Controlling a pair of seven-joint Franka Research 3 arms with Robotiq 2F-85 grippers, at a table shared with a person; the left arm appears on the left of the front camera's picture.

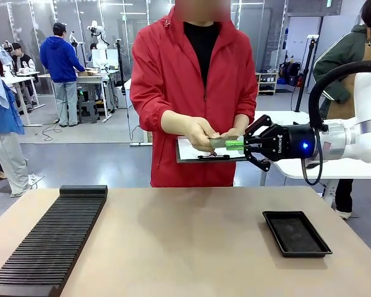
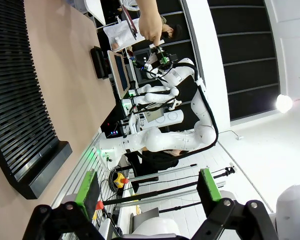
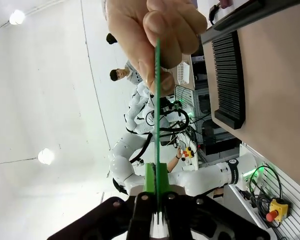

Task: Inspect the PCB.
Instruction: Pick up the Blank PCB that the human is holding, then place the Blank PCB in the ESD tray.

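Clipboard beneath PCB; tray, rack on table.

The PCB shows edge-on as a thin green line, its far end pinched in a person's hand. The right gripper has its jaws closed on the PCB's near end. Right of the PCB, a black ribbed rack lies on the table.

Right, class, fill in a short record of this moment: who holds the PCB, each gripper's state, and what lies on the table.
PCB: thin green board, off the table
Held by: person's hand at one end, right gripper at the other
Right gripper: shut on the PCB
Left gripper: open, empty
Clipboard: with the person, behind the PCB in front view
On table: black tray, black slotted rack
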